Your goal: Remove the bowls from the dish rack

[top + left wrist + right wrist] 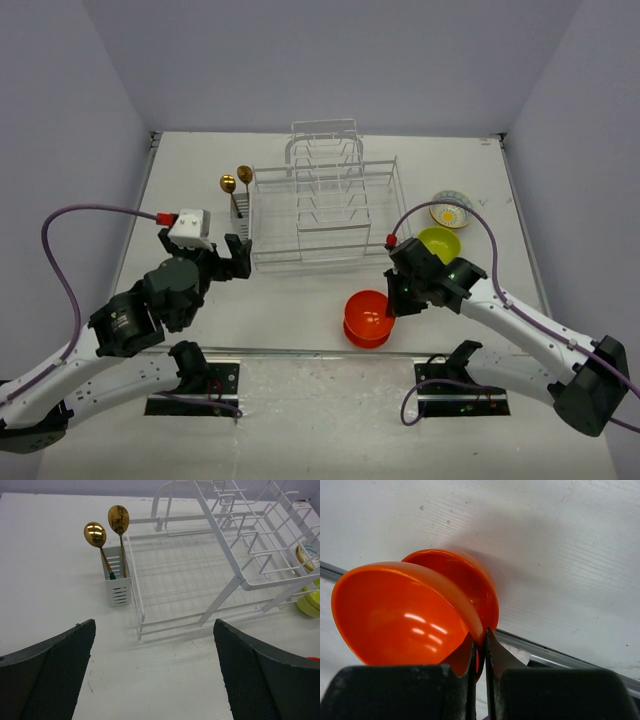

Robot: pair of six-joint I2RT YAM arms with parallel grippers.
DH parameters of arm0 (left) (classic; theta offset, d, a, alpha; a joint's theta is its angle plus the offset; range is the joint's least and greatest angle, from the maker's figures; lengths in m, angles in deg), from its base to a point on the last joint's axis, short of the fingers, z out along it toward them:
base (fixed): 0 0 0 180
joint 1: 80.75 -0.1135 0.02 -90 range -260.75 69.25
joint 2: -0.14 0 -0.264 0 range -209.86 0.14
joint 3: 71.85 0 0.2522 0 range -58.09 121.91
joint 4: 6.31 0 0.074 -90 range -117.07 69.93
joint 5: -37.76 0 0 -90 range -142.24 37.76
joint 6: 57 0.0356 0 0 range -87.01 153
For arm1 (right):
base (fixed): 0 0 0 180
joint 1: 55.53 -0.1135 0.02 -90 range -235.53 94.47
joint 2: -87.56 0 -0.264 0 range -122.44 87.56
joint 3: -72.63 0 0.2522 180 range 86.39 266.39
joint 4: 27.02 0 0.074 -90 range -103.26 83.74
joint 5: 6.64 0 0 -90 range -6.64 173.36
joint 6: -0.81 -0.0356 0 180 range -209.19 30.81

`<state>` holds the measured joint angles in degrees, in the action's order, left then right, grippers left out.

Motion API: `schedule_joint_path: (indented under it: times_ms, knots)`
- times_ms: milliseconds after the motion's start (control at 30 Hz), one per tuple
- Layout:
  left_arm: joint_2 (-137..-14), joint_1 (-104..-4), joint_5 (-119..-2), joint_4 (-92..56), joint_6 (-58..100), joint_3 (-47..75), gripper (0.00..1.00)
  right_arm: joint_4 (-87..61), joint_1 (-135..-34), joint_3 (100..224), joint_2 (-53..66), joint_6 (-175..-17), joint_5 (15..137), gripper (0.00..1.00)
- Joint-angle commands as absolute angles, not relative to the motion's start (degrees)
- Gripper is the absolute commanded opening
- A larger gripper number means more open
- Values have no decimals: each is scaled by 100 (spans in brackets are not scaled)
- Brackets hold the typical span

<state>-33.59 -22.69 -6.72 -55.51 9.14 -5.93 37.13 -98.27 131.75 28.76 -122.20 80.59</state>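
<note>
While clamped on right rim of upper bowl (400, 615), right tool (480, 636) just above lower bowl (467, 575) on desk (560, 540); left tool (155, 622) apart, facing rack (242, 579).

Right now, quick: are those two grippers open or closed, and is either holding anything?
Left gripper: open, holding nothing.
Right gripper: closed on the rim of an orange-red bowl.
</note>
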Motion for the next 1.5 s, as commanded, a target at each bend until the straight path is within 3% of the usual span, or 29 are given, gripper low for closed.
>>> schedule_joint_path:
  times_ms: [0, 967, 1100, 1200, 1467]
  knots:
    - [-3317, -2248, -408, -5206, 1093, -588, 100, 3385, -9859, 13060, 2833, -12487, 7940, 3]
    - [-3466, -2248, -627, -5092, 1287, -623, 100, 3261, -10088, 12831, 3017, -12707, 7834, 33]
    - [-3528, -2248, -504, -5092, 1217, -641, 100, 3569, -10088, 13032, 3254, -12733, 8054, 32]
    - [-3598, -2257, -460, -5092, 1164, -650, 100, 3772, -10088, 13130, 3369, -12716, 8133, 24]
    - [-4151, -2345, 208, -5636, 182, -439, 100, 4141, -10088, 13648, 3851, -12646, 8651, 29]
